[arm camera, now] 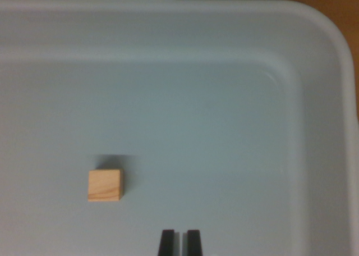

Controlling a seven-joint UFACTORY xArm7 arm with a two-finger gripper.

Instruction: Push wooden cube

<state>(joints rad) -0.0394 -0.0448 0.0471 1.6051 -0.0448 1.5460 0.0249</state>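
Your small pale wooden cube point(105, 185) sits flat on the floor of the pale blue-grey plastic tub point(314, 54), toward the wrist view's lower left, well clear of the walls. The black two-finger gripper point(180, 242) shows at the bottom edge, its tips nearly together and holding nothing, beside the cube. Expect a light, stiff block that likely slides easily; press squarely on a side face to avoid twisting it.
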